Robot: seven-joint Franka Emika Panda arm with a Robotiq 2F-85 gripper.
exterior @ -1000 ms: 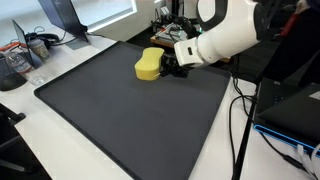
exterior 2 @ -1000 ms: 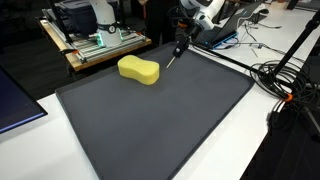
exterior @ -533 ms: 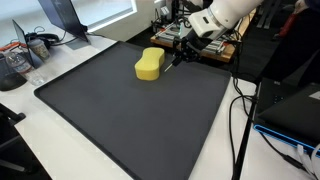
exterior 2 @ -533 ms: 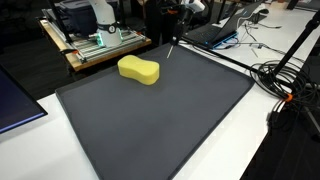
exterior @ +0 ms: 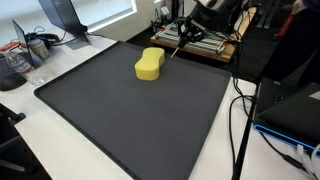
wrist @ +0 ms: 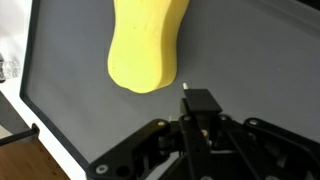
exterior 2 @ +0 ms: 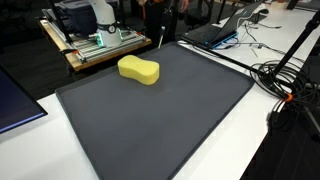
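A yellow peanut-shaped sponge (exterior: 149,64) (exterior 2: 139,70) lies on the far part of a dark grey mat (exterior: 130,120) (exterior 2: 160,125). In the wrist view the sponge (wrist: 148,45) sits just ahead of my gripper (wrist: 200,99). The jaws stand pressed together on a thin stick whose small white tip (wrist: 186,87) pokes out past them. In both exterior views the stick (exterior: 176,48) (exterior 2: 163,38) hangs as a thin slanted line above the mat's far edge, beside the sponge and clear of it. The gripper's body is high up and mostly out of the second of those views.
A monitor (exterior: 65,15) and cables (exterior: 30,45) stand on the white table beside the mat. A cart with equipment (exterior 2: 95,40), a laptop (exterior 2: 215,32) and a bundle of cables (exterior 2: 285,80) surround the mat. A blue panel (exterior 2: 15,100) lies at one edge.
The arm has lifted up and back from beside the sponge, carrying the stick with it. It has left most of both exterior views. The sponge has not moved.
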